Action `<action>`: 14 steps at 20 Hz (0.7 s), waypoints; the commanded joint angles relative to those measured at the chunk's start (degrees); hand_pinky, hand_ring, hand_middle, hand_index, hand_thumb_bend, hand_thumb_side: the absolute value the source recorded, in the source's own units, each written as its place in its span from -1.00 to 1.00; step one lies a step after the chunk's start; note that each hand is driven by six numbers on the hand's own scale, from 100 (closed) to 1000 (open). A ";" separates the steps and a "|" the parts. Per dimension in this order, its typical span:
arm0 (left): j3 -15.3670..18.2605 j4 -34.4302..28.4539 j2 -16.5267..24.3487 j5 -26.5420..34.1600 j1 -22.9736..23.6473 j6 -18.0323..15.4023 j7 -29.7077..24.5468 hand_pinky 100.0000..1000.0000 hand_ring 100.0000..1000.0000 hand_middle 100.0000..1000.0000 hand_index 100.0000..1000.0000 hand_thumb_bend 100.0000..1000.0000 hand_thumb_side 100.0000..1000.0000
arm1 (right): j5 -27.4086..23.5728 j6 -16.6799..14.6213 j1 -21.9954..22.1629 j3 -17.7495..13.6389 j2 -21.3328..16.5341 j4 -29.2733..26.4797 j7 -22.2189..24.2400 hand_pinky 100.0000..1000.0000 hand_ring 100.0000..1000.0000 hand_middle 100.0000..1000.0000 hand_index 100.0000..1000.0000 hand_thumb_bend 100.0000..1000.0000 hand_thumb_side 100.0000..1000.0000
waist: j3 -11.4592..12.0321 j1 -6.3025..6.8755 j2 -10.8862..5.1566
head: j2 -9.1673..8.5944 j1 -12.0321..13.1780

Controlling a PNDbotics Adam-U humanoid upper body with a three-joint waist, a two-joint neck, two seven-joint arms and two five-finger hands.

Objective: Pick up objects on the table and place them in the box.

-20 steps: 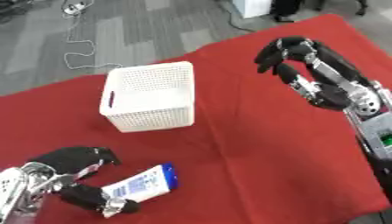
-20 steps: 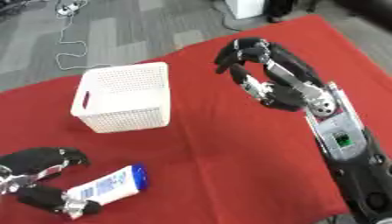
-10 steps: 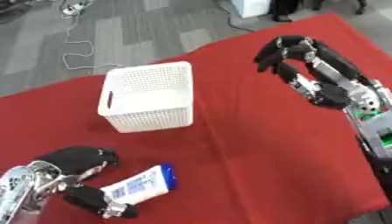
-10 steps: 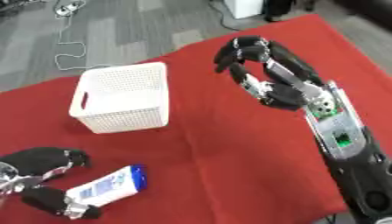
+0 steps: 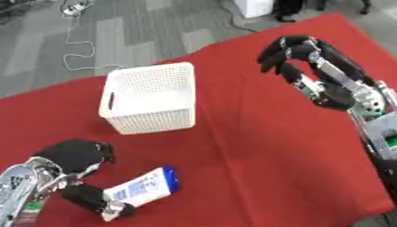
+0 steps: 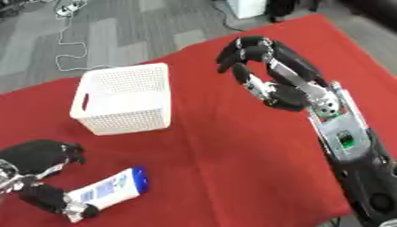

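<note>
A white tube with a blue cap (image 5: pixel 144 189) lies flat on the red cloth at the lower left. My left hand (image 5: pixel 74 156) hovers at its left end. The bent fingers stand above the tube and the thumb (image 5: pixel 95 198) lies against its lower end, with a wide gap between them; the tube is not clasped. The white mesh box (image 5: pixel 151 96) stands upright behind it, with nothing inside that I can see. My right hand (image 6: pixel 273 84) hangs in the air over the cloth's right side, fingers loosely bent, holding nothing.
The red cloth (image 5: pixel 248 150) covers the table, and its far edge runs diagonally against grey floor. A white cable (image 5: pixel 71 48) trails on the floor beyond the box.
My left hand has shifted slightly around the tube's end. The tube, the box and my right hand stay where they were.
</note>
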 commanded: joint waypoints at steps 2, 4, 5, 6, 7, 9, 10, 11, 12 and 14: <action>-0.16 -1.41 1.51 -1.56 -1.53 -2.11 -0.98 0.79 0.80 0.83 0.68 0.54 1.00 | -0.30 -0.09 -0.84 -0.18 -1.31 -1.07 0.25 -0.19 0.20 0.29 0.29 -0.98 1.00 | -0.16 -0.16 -0.52 | -0.25 -0.29; -0.65 -2.31 1.41 -1.76 -1.68 -2.37 -0.98 0.76 0.77 0.80 0.66 0.47 1.00 | -0.35 -0.12 -0.90 -0.16 -1.31 -1.07 0.27 -0.19 0.20 0.29 0.29 -0.97 1.00 | -0.22 -0.15 -0.48 | -0.25 -0.36; -0.77 -2.76 1.34 -1.76 -1.68 -2.32 -0.98 0.75 0.75 0.79 0.65 0.44 1.00 | -0.37 -0.12 -0.91 -0.16 -1.31 -1.07 0.28 -0.19 0.20 0.29 0.29 -0.97 1.00 | -0.24 -0.15 -0.47 | -0.25 -0.37; -0.79 -3.32 1.21 -1.79 -1.68 -2.10 -0.98 0.74 0.74 0.78 0.64 0.41 1.00 | -0.37 -0.11 -0.92 -0.16 -1.30 -1.07 0.30 -0.19 0.20 0.29 0.29 -0.97 1.00 | -0.26 -0.14 -0.46 | -0.25 -0.37; -0.82 -3.77 1.16 -1.87 -1.66 -1.89 -0.98 0.73 0.72 0.78 0.63 0.37 1.00 | -0.38 -0.11 -0.93 -0.16 -1.30 -1.07 0.31 -0.19 0.20 0.29 0.29 -0.97 1.00 | -0.27 -0.14 -0.45 | -0.25 -0.39; -0.65 -4.61 0.98 -2.21 -1.56 -1.12 -0.98 0.72 0.71 0.77 0.62 0.32 1.00 | -0.41 -0.12 -0.98 -0.14 -1.29 -1.07 0.33 -0.19 0.20 0.29 0.29 -0.97 1.00 | -0.32 -0.13 -0.45 | -0.25 -0.42; -0.61 -4.84 0.90 -2.43 -1.45 -0.72 -0.98 0.72 0.72 0.78 0.64 0.32 1.00 | -0.44 -0.12 -1.01 -0.14 -1.29 -1.07 0.33 -0.19 0.20 0.29 0.29 -0.97 1.00 | -0.37 -0.13 -0.45 | -0.25 -0.44; -0.64 -4.91 0.83 -2.65 -1.36 -0.39 -0.98 0.72 0.72 0.78 0.64 0.32 1.00 | -0.47 -0.12 -1.05 -0.13 -1.28 -1.07 0.33 -0.19 0.20 0.29 0.29 -0.97 1.00 | -0.42 -0.13 -0.45 | -0.25 -0.46; -0.71 -4.86 0.75 -2.92 -1.27 -0.15 -0.98 0.72 0.73 0.78 0.64 0.32 1.00 | -0.49 -0.12 -1.09 -0.12 -1.28 -1.07 0.35 -0.19 0.20 0.29 0.29 -0.97 1.00 | -0.46 -0.12 -0.44 | -0.25 -0.49; -0.84 -4.46 0.57 -3.46 -1.13 0.15 -0.98 0.73 0.73 0.79 0.64 0.33 1.00 | -0.54 -0.13 -1.16 -0.08 -1.27 -1.07 0.40 -0.19 0.20 0.29 0.29 -0.97 1.00 | -0.54 -0.09 -0.43 | -0.25 -0.58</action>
